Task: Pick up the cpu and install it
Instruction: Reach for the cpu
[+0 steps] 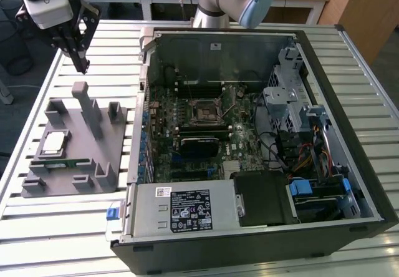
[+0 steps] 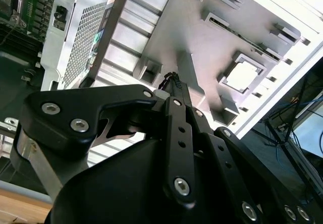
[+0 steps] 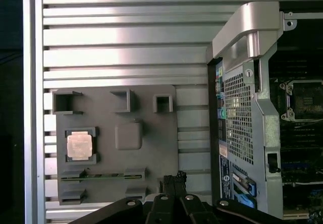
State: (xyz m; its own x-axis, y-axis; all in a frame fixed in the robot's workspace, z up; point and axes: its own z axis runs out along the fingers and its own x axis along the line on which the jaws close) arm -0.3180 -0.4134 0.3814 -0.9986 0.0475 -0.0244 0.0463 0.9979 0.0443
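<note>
The cpu (image 1: 53, 143) (image 3: 79, 145) (image 2: 242, 76), a small silvery square chip, lies flat in a recess of the grey fixture (image 1: 100, 141) (image 3: 156, 148) on the slatted table, at the exterior view's left. My gripper (image 1: 80, 67) (image 3: 174, 177) (image 2: 171, 81) hangs above the fixture's far end, well above and apart from the cpu. Its fingers are shut together and hold nothing. The silver-framed socket (image 1: 204, 110) (image 3: 304, 101) sits on the motherboard inside the open computer case (image 1: 324, 46).
A long green memory stick (image 1: 62, 163) (image 3: 101, 175) lies in a slot of the fixture beside the cpu. Tall grey posts (image 1: 84, 99) rise from the fixture. The case's metal wall (image 3: 242, 108) stands between fixture and motherboard. Drive cage and cables (image 1: 312, 146) crowd the case's right.
</note>
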